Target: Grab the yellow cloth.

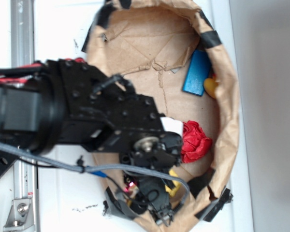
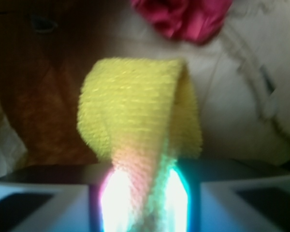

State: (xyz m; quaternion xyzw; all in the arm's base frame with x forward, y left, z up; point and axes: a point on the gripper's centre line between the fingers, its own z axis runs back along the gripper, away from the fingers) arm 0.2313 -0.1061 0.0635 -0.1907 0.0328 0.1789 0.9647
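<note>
We take the paper bowl (image 1: pixel 227 96) as landmark. In the exterior view, left of the bowl runs a metal rail (image 1: pixel 21 29) on the white table (image 1: pixel 58 24). The black arm (image 1: pixel 63 106) reaches from the left edge across the bowl's left half, a grey cable (image 1: pixel 48 162) trailing under it. The gripper (image 1: pixel 157 205) sits at the bowl's lower rim; from this view we cannot tell how its jaws stand. A sliver of the yellow cloth (image 1: pixel 173 183) shows just beside the gripper, inside the bowl near its lower rim. The red cloth (image 1: pixel 195 141) lies right of the arm, near the bowl's right wall. A blue block (image 1: pixel 197 72) lies in the bowl's upper right, with a small yellow item (image 1: pixel 211 87) touching its lower right corner; too blurred to identify.

In the wrist view, the yellow cloth (image 2: pixel 135 121) fills the centre, a folded fuzzy strip pinched between the two jaws at the bottom edge, with glare at the pinch. The red cloth (image 2: pixel 183 17) lies beyond it, apart, at the upper right on the bowl floor (image 2: pixel 241 96).
</note>
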